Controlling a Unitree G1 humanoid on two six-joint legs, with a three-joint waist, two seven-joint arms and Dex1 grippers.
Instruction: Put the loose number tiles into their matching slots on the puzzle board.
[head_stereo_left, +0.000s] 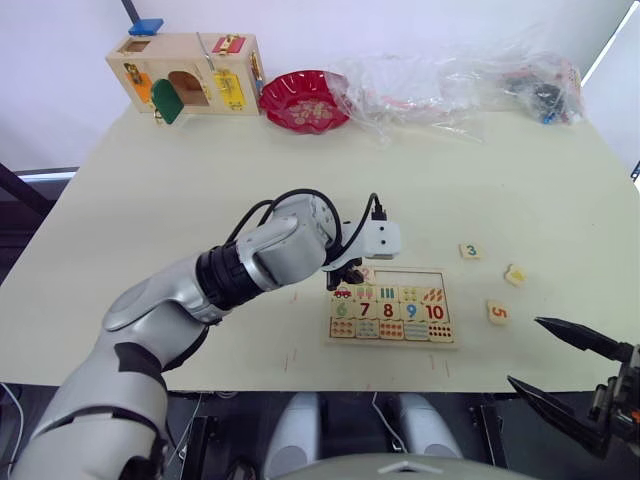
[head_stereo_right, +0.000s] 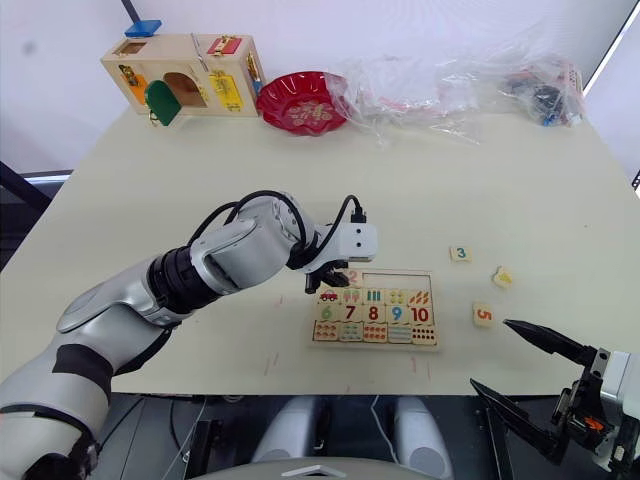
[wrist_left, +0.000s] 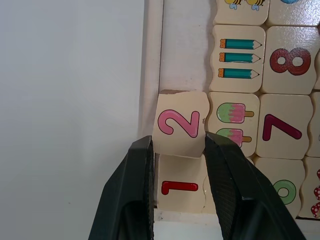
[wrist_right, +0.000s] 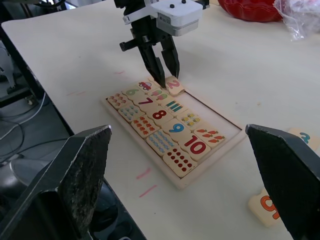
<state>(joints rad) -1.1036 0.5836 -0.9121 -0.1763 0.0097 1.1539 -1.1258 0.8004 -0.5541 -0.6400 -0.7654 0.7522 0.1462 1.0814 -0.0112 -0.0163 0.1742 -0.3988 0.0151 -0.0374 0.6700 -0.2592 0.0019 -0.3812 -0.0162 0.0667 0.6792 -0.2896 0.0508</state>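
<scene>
So your left gripper (wrist_left: 176, 150) is down over the far-left corner of the board (head_stereo_left: 392, 342), with its two fingers (wrist_left: 131, 185) set either side of the 2 tile (wrist_left: 181, 131). They sit just against the near edge of that tile on both sides, only slightly spread. I can't tell if they're actually squeezing it or just bracketing it. The 2 sits tilted, partly overlapping the 1 tile (wrist_left: 181, 188), so it isn't seated flat in the slots (head_stereo_left: 415, 277). The 1 already lies in the corner end of that strip, right under the fingers.

Rest of the strip looks bare pale wood running off to the right. Below it you've got the picture row, then 6 to 10, then the dot tiles, all in place.

Three loose tiles are out on the table (head_stereo_left: 180, 190) to the right of the board. The 3 tile (head_stereo_left: 470, 251) is farthest, the 5 tile (head_stereo_left: 498, 312) nearest, and the third tile (head_stereo_left: 515, 274) sits between them, lying skewed so I can't read its digit.

Your right gripper (head_stereo_left: 560, 372) hangs at the near-right edge of the table, fingers spread wide, nothing in them, well apart from the 5.

At the far edge you've got a latch box (head_stereo_left: 187, 73), a red bowl (head_stereo_left: 304, 100) and some plastic bags (head_stereo_left: 460, 85).
</scene>
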